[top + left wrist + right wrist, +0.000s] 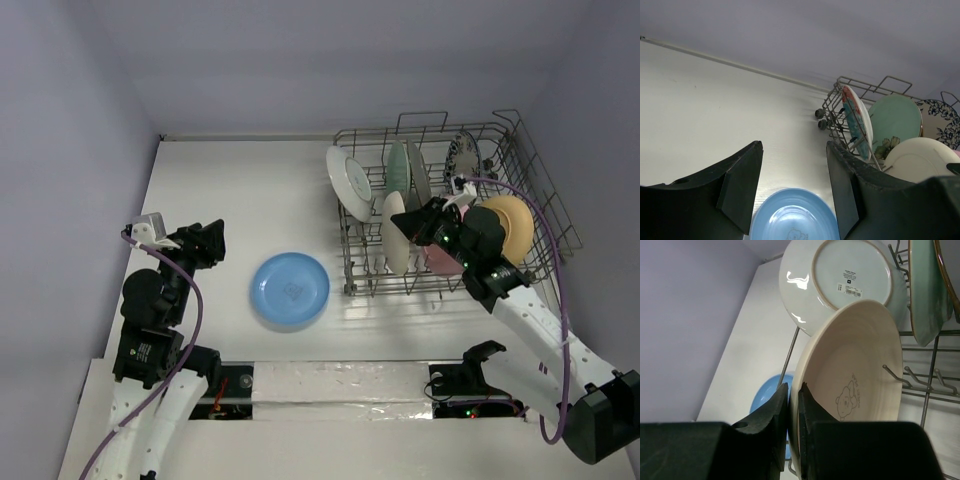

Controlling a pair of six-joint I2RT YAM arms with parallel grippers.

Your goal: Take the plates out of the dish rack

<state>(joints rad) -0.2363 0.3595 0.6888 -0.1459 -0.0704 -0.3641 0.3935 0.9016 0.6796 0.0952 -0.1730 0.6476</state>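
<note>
In the right wrist view, the blue plate [764, 396] only peeks out behind the cream plate [855, 365]. The cream plate's bottom rim is hidden by the right gripper [793, 390]. The green plate [927, 290] is cut off at the top edge. From above, the right gripper covers most of the pink plate [438, 262].

Dish rack [430, 128]: grey wire basket with upright tines, standing on the desk in the right half of the top view.
Blue plate [289, 289]: flat and face up on the desk, lower centre, left of the rack and apart from it.
Cream plate [855, 390]: on edge at the rack's front left, bear drawing on its face, rim pinched by the right hand [793, 400].
Floral plate [348, 180]: leaning at the rack's left end, white underside with a label.
Mint green plate [399, 168]: upright, back row.
Black-and-white plate [462, 150]: back right.
Yellow-orange plate [512, 225]: on edge, right side.
Pink plate [440, 262]: front, mostly hidden.
</note>
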